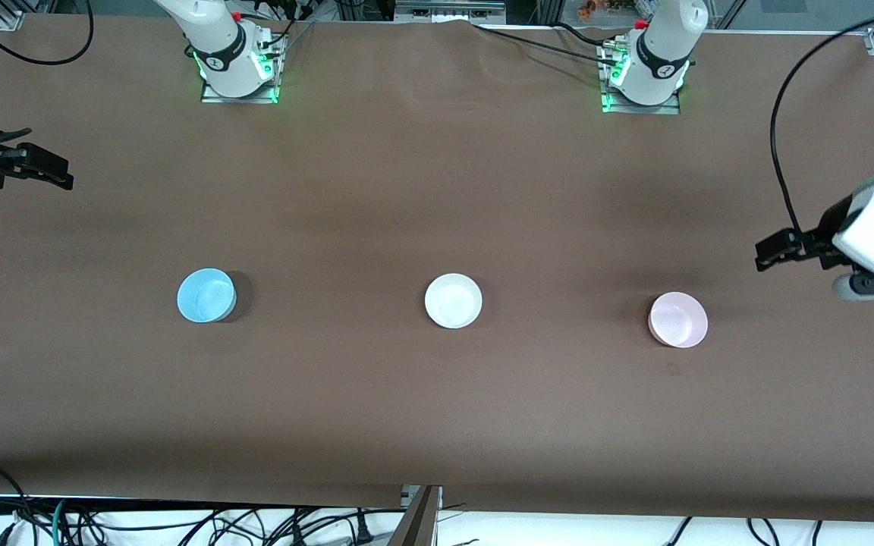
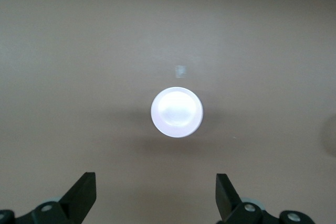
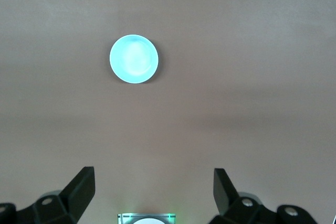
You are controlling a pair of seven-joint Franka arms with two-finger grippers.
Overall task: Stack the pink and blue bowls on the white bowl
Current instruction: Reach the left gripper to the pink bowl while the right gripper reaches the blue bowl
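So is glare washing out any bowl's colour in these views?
Left wrist view: the pink bowl glares almost white. Right wrist view: the blue bowl looks overbright, tinted cyan. Front view: all three keep their colours, and the white bowl casts a soft shadow.

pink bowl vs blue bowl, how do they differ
The pink bowl is pale pink and sits toward the left arm's end of the table; the blue bowl is sky blue, toward the right arm's end. The pink one lies slightly nearer the front camera. Both are small, round, upright, empty and untouched.
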